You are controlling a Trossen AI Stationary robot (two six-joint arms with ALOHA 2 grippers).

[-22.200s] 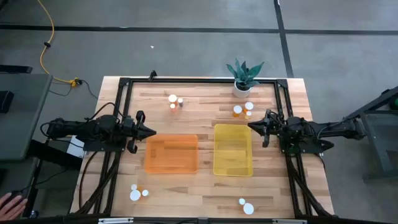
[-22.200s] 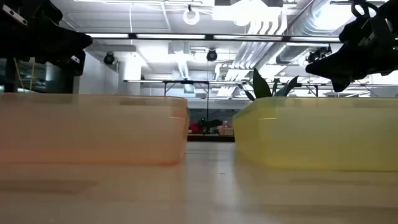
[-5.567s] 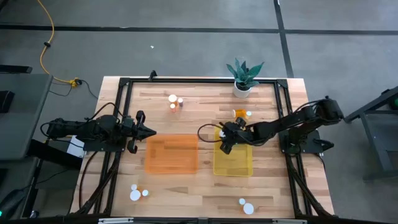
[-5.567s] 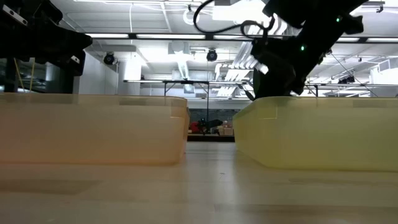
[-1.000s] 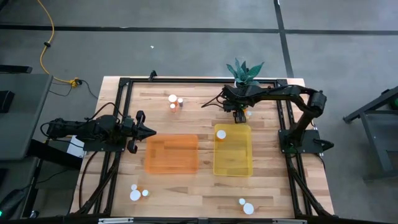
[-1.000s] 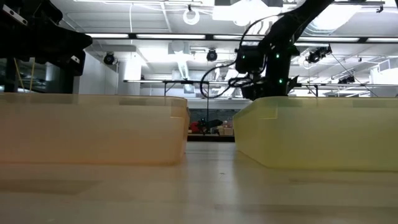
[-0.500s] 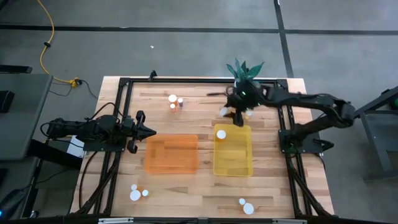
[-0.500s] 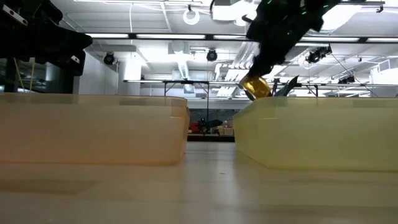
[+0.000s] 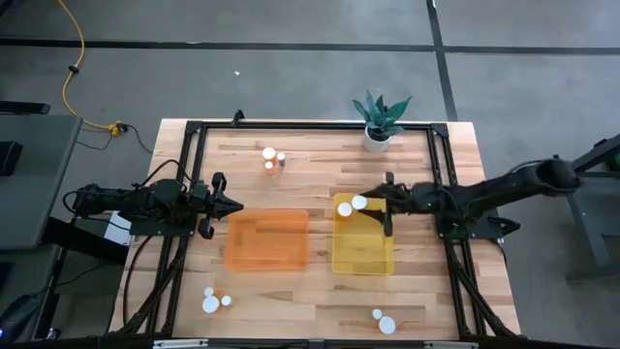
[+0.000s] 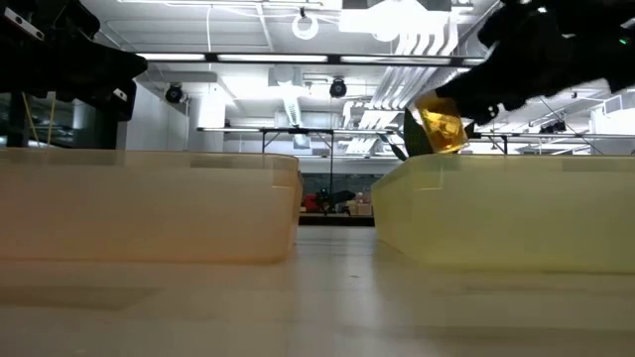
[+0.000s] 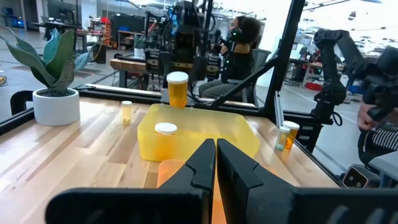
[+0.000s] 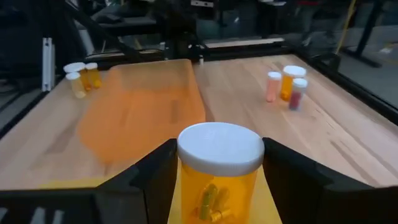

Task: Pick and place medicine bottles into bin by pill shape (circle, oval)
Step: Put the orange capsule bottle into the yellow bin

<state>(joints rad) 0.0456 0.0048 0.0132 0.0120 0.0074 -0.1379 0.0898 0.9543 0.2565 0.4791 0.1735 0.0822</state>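
One medicine bottle (image 12: 219,176), white-capped, sits clamped upright between the right gripper (image 9: 376,206) fingers (image 12: 155,177) above the yellow bin's (image 9: 363,254) far end, another bottle (image 9: 344,209) already inside, while the left gripper (image 9: 231,205), fingers pressed together and empty, hangs beside the orange bin (image 9: 267,239) on the worktop (image 9: 320,160).

High view: overhead, straight down. Low view: tabletop level, close in front of both bins. Wrist views face each other across the yellow bin (image 9: 363,237).
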